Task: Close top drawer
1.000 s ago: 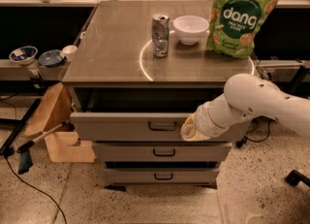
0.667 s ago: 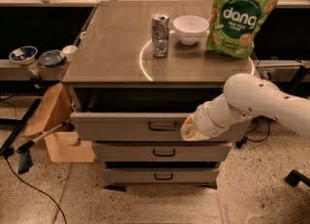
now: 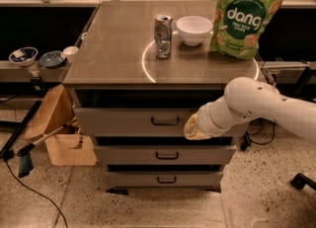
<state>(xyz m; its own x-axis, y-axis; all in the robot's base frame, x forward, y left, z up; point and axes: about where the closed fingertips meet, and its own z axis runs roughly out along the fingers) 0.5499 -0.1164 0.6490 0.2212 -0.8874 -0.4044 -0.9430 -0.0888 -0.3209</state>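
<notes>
The top drawer (image 3: 128,122) is the uppermost of three grey drawers under a metal countertop (image 3: 118,49). It stands pulled out a little, with a dark gap above its front, and has a small dark loop handle (image 3: 165,121) at its centre. My white arm reaches in from the right, and my gripper (image 3: 195,128) is against the drawer front just right of the handle. The fingers are visible.
On the countertop stand a crushed can (image 3: 163,36), a white bowl (image 3: 194,28) and a green Dang chip bag (image 3: 242,19). Two lower drawers (image 3: 165,155) sit below. A wooden box (image 3: 61,143) and a broom lie on the floor at left; bowls (image 3: 23,56) sit on a left shelf.
</notes>
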